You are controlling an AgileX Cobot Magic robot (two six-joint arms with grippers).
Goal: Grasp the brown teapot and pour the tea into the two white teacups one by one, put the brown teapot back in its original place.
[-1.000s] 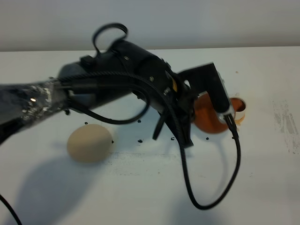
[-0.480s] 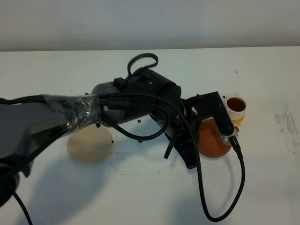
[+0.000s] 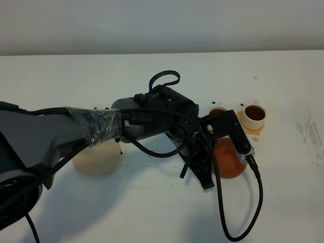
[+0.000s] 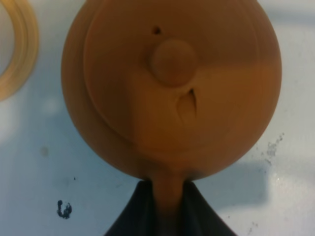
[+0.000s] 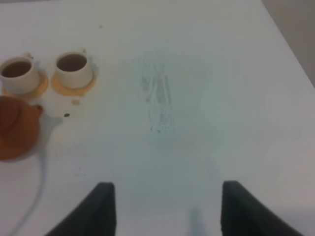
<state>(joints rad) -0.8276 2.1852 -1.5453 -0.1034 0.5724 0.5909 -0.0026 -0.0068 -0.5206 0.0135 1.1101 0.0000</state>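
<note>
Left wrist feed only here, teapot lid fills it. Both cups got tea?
Observer: Yes, the right wrist view shows dark tea in both cups.
Operator: Coaster free?
Observer: The beige coaster lies well left of the teapot. Nothing is on its visible part; the arm hides some.
Operator: Right gripper?
Observer: The right gripper is open over bare table, apart from the cups.
</note>
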